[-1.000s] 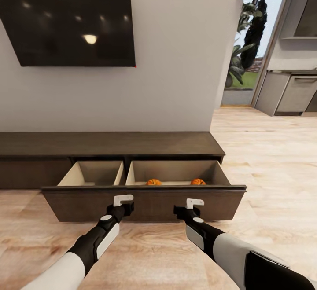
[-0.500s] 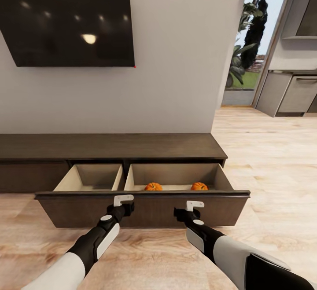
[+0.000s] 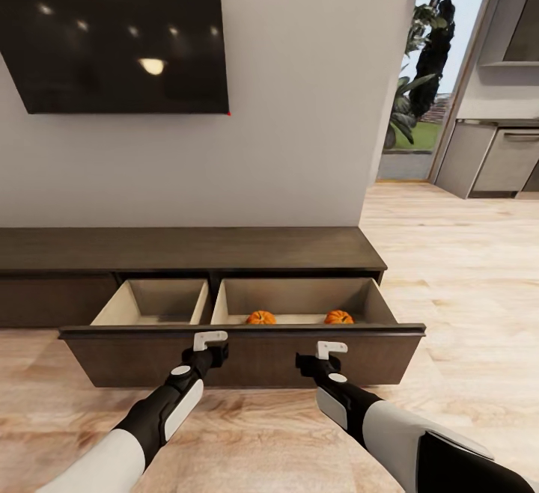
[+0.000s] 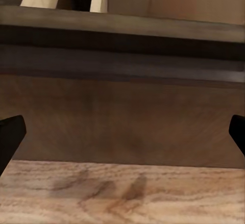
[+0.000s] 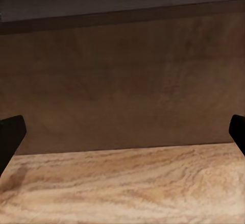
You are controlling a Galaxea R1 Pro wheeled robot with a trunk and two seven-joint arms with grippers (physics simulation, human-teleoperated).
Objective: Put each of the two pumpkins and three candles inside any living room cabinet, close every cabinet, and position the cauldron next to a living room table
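Head view — ribbed orange pumpkins, pale-wood drawer.

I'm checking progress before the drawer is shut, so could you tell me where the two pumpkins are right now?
In the head view, both pumpkins sit in the right-hand compartment of the open cabinet drawer, near its front panel, apart from each other, below the wall-mounted TV.

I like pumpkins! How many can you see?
2. One pumpkin sits mid-drawer, the other pumpkin further right, both behind the drawer's front. The front could hide more.
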